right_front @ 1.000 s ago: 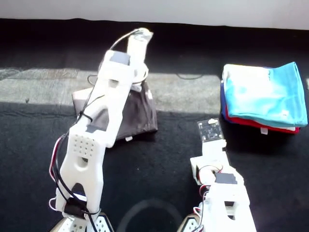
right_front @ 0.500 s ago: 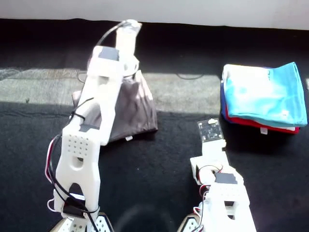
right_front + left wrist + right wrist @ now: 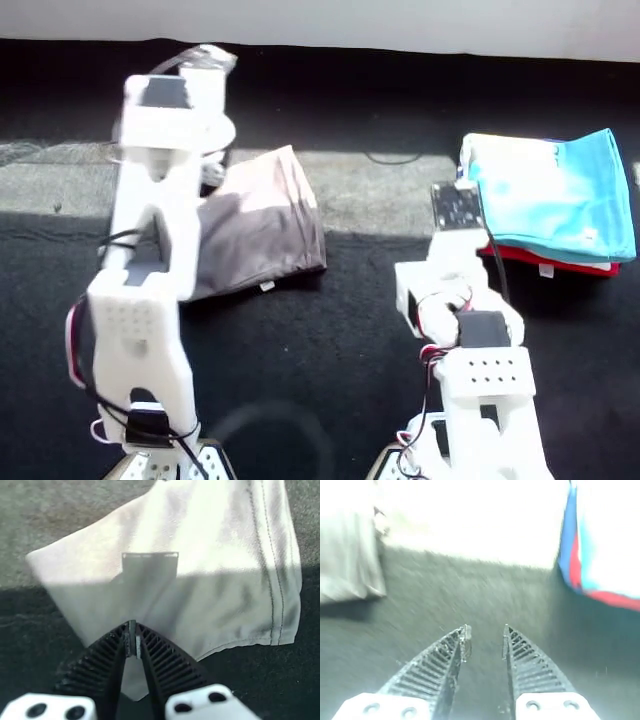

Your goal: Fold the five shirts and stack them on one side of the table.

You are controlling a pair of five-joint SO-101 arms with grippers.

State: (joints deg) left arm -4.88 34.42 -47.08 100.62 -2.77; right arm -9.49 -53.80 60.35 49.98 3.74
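A folded grey shirt (image 3: pixel 262 228) lies flat left of the table's middle, half in sunlight. My left gripper (image 3: pixel 131 639) hovers shut just above the grey shirt (image 3: pixel 200 580), near one of its edges, with nothing visibly pinched. The left arm (image 3: pixel 150 230) stretches along the shirt's left side. At the right edge sits a stack of folded shirts (image 3: pixel 548 200), light blue on top, with red and dark blue beneath. My right gripper (image 3: pixel 484 642) is open over the black cloth, with the grey shirt (image 3: pixel 345 555) on one side and the stack (image 3: pixel 602 545) on the other.
The table wears a black cloth (image 3: pixel 340 330) crossed by a bright sunlit band (image 3: pixel 390 190). A thin dark cable (image 3: pixel 390 158) lies on that band behind the middle. The right arm's wrist (image 3: pixel 457 207) stands close to the stack's left edge.
The left arm swung left off the grey shirt, uncovering it. The right arm stretched forward toward the stack.
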